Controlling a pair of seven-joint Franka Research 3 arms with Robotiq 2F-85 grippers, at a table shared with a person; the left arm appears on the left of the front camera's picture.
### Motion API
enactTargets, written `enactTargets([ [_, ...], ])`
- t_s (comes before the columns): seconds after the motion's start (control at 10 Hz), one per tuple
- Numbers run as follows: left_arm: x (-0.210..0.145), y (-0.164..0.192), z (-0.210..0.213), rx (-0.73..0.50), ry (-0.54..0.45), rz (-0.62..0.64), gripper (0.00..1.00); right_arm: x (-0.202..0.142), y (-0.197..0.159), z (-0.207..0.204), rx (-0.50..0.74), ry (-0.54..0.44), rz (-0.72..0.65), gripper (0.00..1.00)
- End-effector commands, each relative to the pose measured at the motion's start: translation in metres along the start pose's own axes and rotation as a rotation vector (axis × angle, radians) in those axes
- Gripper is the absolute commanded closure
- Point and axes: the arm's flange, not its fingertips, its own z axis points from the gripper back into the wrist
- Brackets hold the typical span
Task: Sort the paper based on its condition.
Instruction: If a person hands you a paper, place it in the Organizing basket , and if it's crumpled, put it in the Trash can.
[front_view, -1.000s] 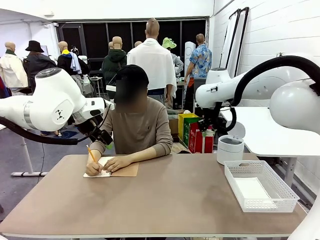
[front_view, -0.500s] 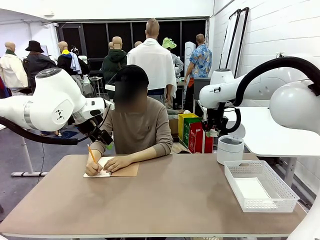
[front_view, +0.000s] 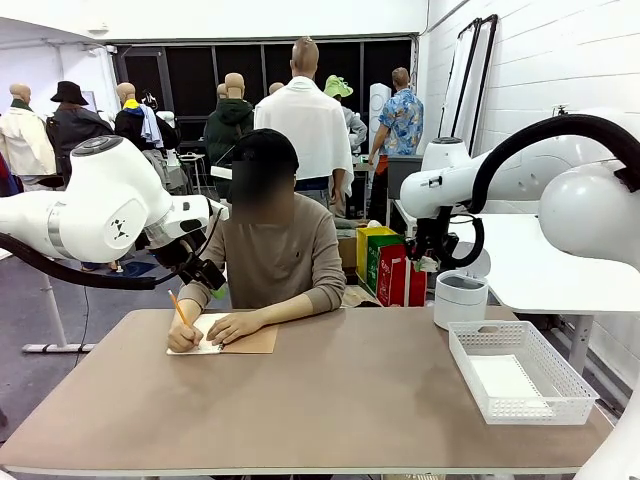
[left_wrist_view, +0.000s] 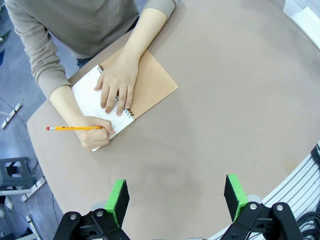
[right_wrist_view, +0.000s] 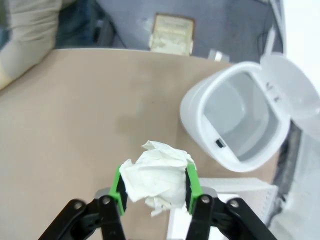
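Holding a crumpled ball of paper (right_wrist_view: 152, 186) between the green pads of my right pincer (right_wrist_view: 156, 172), I have the jaws roughly half closed, one pad pressed against each side of the ball. The paper bulges above and below the pads, wrinkled all over. Beneath it lies the brown table (right_wrist_view: 90, 110), and just beside it stands a white bin (right_wrist_view: 192, 107) with its lid tipped back and its mouth showing.

From the front, my right pincer (front_view: 428, 256) hangs high off the table, to the left of the bin (front_view: 460, 300) at the far right corner. Nearer the front edge on that side sits a white basket (front_view: 500, 327), and a flat white sheet (front_view: 505, 380) lies in its bottom.

My left pincer (left_wrist_view: 176, 196) is wide open with nothing between its pads, raised over the table's left part. Below it, a person works at a notebook (left_wrist_view: 150, 87) folded open on its brown cover. One hand (left_wrist_view: 117, 85) lies flat on the white page by the spiral, and the other hand (left_wrist_view: 92, 134) grips a yellow pencil (left_wrist_view: 75, 128) at the page's corner. From the front, my left pincer (front_view: 205, 272) hangs beside the person's shoulder, well above the notebook.
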Motion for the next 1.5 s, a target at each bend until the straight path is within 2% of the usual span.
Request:
enactTargets([
  [0.0, -0.001, 0.002, 0.000, 0.006, 0.002, -0.005, 0.00, 0.008, -0.006, -0.007, -0.089, -0.047, -0.155, 0.46],
  [0.3, -0.001, 0.002, 0.000, 0.006, 0.002, -0.005, 0.00, 0.013, -0.024, -0.018, -0.136, -0.026, -0.309, 0.46],
  [0.8, -0.001, 0.002, 0.000, 0.006, 0.002, -0.005, 0.00, 0.021, -0.052, -0.038, -0.182, -0.037, -0.461, 0.46],
  [1.2, -0.001, 0.002, 0.000, 0.006, 0.002, -0.005, 0.00, 0.035, -0.063, -0.058, -0.180, -0.125, -0.459, 0.46],
  [1.4, -0.001, 0.002, 0.000, 0.006, 0.002, -0.005, 0.00, 0.036, -0.063, -0.064, -0.191, -0.113, -0.462, 0.46],
])
